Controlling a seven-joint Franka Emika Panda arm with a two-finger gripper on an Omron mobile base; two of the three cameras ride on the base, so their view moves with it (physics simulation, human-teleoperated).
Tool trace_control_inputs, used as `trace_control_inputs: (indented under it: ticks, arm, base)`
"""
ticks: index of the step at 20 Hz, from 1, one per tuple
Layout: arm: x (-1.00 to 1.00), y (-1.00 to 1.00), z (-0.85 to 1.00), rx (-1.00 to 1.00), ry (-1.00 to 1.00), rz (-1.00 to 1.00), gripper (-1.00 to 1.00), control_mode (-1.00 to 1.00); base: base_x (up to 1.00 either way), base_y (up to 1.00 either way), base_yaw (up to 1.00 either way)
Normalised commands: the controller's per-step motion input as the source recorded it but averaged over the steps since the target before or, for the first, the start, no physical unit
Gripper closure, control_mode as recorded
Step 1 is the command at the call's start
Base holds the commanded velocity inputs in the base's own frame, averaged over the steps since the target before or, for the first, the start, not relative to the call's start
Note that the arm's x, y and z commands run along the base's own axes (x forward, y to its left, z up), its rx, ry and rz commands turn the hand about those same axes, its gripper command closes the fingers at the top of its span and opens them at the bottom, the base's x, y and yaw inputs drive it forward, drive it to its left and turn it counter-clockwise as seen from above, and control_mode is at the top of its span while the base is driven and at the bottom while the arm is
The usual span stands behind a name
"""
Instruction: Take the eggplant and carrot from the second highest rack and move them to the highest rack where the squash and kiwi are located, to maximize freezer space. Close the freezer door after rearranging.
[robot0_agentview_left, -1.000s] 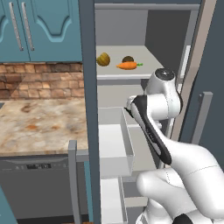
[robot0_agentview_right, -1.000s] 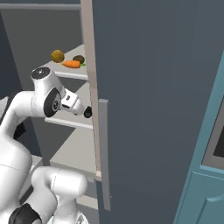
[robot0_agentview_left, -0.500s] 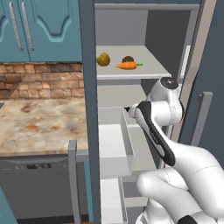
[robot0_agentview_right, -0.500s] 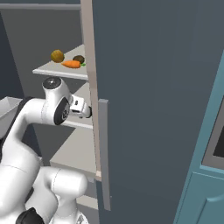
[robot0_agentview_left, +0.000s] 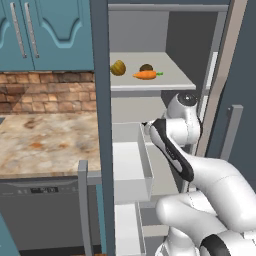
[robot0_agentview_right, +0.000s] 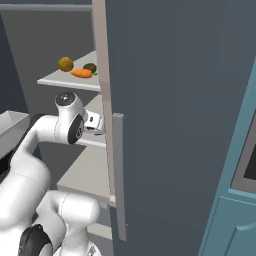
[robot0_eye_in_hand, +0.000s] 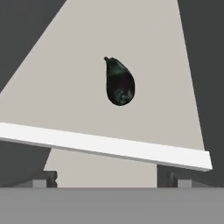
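Observation:
In the hand view the eggplant (robot0_eye_in_hand: 119, 82), a near-black oblong lump, lies alone on the pale second rack (robot0_eye_in_hand: 65, 100), beyond its white front lip. My gripper (robot0_eye_in_hand: 111, 179) is open, short of that lip and apart from the eggplant, with its dark fingertips (robot0_eye_in_hand: 49, 178) at the bottom. On the highest rack (robot0_agentview_left: 170, 80) lie the squash (robot0_agentview_left: 118, 67), the kiwi (robot0_agentview_left: 146, 67) and the orange carrot (robot0_agentview_left: 146, 75). From the right, the squash (robot0_agentview_right: 65, 64), kiwi (robot0_agentview_right: 90, 67) and carrot (robot0_agentview_right: 81, 73) sit above my gripper (robot0_agentview_right: 95, 123). The freezer door (robot0_agentview_right: 170, 125) stands open.
A white bin sits on the open door to the left of my arm, below the second rack. The door's grey bar handle (robot0_agentview_right: 118, 175) hangs on my left. A stone counter (robot0_agentview_left: 45, 145) lies left of the freezer's dark grey wall (robot0_agentview_left: 101, 125).
My hand has come down only slightly, near the second rack. The gripper has stayed open. The vegetables have not moved.

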Motion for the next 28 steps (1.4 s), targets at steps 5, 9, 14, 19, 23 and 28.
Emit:
trace_control_inputs:
  ticks: [5,9,14,19,23,28]
  arm:
    - [0.22,0.00,-0.14,-0.02,0.00,0.00,-1.00,-1.00]
    - [0.23,0.00,-0.13,-0.02,0.00,0.00,-1.00,-1.00]
    - [0.27,-0.02,-0.14,0.00,0.00,0.00,-1.00,-1.00]
    - [0.26,-0.03,-0.13,0.00,0.00,0.00,-1.00,-1.00]
    - [0.23,-0.01,-0.16,0.00,0.00,0.00,-1.00,-1.00]
    - [0.21,0.00,-0.16,0.00,0.00,0.00,-1.00,-1.00]
  base:
    - [0.00,0.00,0.00]
    - [0.00,0.00,0.00]
    - [0.00,0.00,0.00]
    - [0.00,0.00,0.00]
    - [0.00,0.00,0.00]
    - [0.00,0.00,0.00]
